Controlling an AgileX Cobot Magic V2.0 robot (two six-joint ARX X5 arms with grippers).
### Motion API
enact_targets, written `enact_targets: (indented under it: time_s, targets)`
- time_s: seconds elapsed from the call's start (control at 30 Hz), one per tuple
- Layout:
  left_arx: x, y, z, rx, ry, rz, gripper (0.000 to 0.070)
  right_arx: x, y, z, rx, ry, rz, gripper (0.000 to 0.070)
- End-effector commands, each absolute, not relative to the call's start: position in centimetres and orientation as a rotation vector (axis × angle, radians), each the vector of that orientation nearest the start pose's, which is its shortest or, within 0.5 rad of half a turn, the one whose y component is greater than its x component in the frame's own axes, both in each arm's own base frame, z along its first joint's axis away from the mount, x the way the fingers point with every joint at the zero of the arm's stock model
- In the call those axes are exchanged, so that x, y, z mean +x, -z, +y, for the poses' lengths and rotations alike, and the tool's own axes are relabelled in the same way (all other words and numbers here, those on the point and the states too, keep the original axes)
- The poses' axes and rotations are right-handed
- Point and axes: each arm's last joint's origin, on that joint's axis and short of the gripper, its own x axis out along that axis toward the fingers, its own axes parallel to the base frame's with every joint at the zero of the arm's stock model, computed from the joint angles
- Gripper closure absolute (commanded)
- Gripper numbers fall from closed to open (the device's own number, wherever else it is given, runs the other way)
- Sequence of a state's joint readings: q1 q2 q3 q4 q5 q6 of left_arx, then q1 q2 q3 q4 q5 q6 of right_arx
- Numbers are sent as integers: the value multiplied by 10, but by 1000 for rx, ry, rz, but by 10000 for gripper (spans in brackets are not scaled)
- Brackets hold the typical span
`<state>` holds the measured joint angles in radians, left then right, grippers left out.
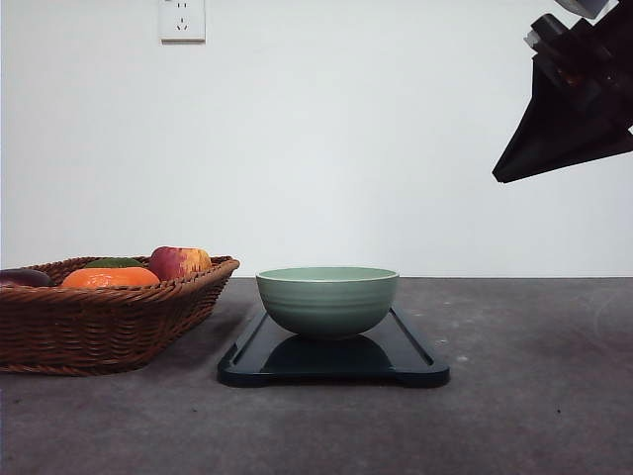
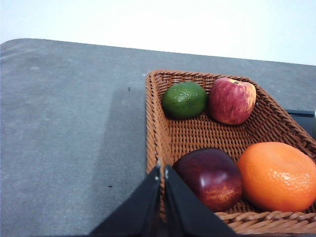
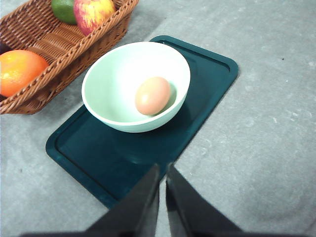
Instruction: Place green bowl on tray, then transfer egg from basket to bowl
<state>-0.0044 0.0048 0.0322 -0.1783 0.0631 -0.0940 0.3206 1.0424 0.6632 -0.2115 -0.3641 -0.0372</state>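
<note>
Risk at this stage is low but not nil, judged from the layout: the green bowl (image 1: 327, 300) stands on the tray (image 1: 415, 361), and the egg (image 3: 152, 95) lies inside the bowl, resting against the inner wall rather than dead centre. Both task steps appear complete. The remaining hazard is a knock during withdrawal; the tray sits just beside the basket (image 1: 99, 327), so a low sweep by either arm could nudge the bowl or tray and set the egg rolling against the ceramic.

Right gripper (image 3: 162, 173): in the right wrist view its jaws are closed to a narrow slit, nothing between them, touching nothing. It hangs to the right of the tray; in the front view the arm sits high at about 1 o'clock from the bowl, well clear.

Left gripper (image 2: 162, 173): jaws likewise drawn almost together, holding nothing. It hovers over the near rim of the basket, close to a dark red fruit (image 2: 212, 177); contact cannot be determined. Basket also holds an orange (image 2: 277, 175), a red apple (image 2: 232, 100) and a green fruit (image 2: 184, 100). A descent here would strike rim or fruit.
</note>
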Motion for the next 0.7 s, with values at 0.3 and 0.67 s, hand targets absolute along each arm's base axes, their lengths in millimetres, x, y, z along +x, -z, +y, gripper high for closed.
enact_targets:
  time_s: [0.3, 0.67]
  targets:
    - [96, -150, -2, -102, 64, 179, 700, 191, -248, 66, -200, -553, 475, 685]
    - [96, -150, -2, -102, 64, 179, 700, 138, -188, 22, -68, -294, 275, 685]
